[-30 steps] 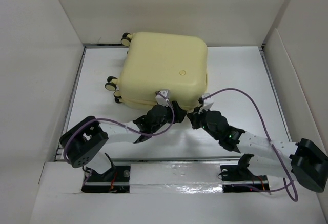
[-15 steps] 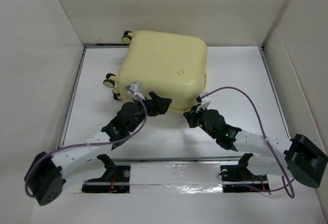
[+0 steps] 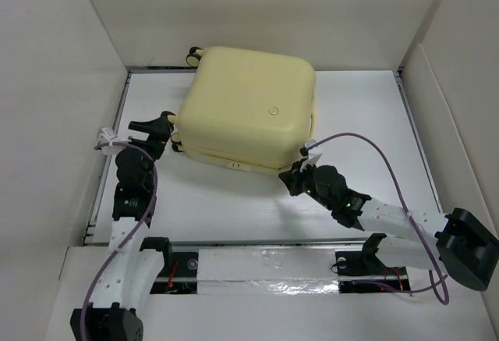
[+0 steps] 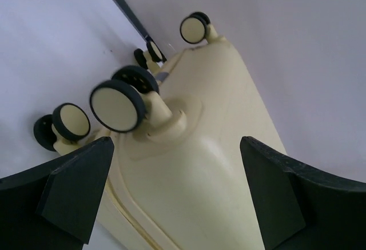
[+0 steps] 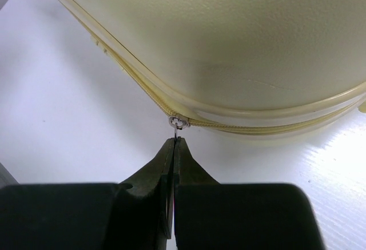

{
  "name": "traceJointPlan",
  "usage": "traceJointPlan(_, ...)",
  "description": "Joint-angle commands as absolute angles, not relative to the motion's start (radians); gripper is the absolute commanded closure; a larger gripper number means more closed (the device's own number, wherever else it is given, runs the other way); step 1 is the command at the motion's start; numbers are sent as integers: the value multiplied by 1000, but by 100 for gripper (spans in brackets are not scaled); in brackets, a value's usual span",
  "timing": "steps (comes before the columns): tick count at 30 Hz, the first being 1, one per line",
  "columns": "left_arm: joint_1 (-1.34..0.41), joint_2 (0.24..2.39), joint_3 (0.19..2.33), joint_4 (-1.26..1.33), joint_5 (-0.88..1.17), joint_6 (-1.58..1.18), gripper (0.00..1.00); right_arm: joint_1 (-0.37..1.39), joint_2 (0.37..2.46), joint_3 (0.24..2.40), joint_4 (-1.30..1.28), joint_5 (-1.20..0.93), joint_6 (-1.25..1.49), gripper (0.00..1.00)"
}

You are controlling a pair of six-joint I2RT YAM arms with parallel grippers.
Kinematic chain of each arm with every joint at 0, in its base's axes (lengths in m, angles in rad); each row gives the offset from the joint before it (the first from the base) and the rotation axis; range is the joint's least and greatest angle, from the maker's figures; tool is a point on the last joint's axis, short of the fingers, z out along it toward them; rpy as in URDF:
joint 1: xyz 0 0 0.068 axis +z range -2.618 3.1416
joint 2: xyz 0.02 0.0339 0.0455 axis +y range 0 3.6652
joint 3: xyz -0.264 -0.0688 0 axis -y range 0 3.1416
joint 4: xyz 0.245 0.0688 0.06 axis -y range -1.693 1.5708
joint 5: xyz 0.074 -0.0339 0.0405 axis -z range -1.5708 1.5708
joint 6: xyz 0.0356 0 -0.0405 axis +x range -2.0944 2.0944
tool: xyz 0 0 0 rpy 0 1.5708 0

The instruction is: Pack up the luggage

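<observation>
The luggage (image 3: 249, 103) is a pale yellow hard-shell suitcase lying flat and closed on the white table, emblem (image 3: 273, 110) up. My left gripper (image 3: 154, 126) is open at its left side beside the wheels. In the left wrist view the gripper (image 4: 177, 193) has the shell (image 4: 211, 164) between its spread fingers, not touching, with a wheel (image 4: 114, 108) just ahead. My right gripper (image 3: 291, 175) is at the front right corner. In the right wrist view it (image 5: 174, 142) is shut on the small metal zipper pull (image 5: 178, 124) at the seam of the luggage (image 5: 240, 38).
White walls (image 3: 54, 83) enclose the table on the left, back and right. A dark rail (image 3: 109, 154) runs along the left edge. A foil-covered strip (image 3: 265, 267) with the arm bases lies at the near edge. Purple cables (image 3: 374, 150) loop over both arms.
My left arm has swung from the suitcase's front edge round to its left side by the wheels, and it is open. My right gripper has stayed at the front right corner.
</observation>
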State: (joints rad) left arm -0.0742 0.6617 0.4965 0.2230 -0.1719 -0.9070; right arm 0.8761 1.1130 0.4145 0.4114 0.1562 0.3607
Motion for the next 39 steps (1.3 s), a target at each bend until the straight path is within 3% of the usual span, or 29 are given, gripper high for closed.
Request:
traceJointPlan(1,63,736,514,323,5,-1034,7,874,1068,407,457,58,345,100)
traceJointPlan(5,205,876,546,406,201,-1115,2,865,1051,393,462,32,344,100)
traceJointPlan(13,225,1075,661,469,319,-1110,1,865,1077,394,492,8,341,100)
traceJointPlan(25,225,1250,683,578,364,-1175,2,865,1080,405,488,-23,342,100)
traceJointPlan(39,173,1351,727,704,344,-1233,14,865,1046,387,466,-5,342,100)
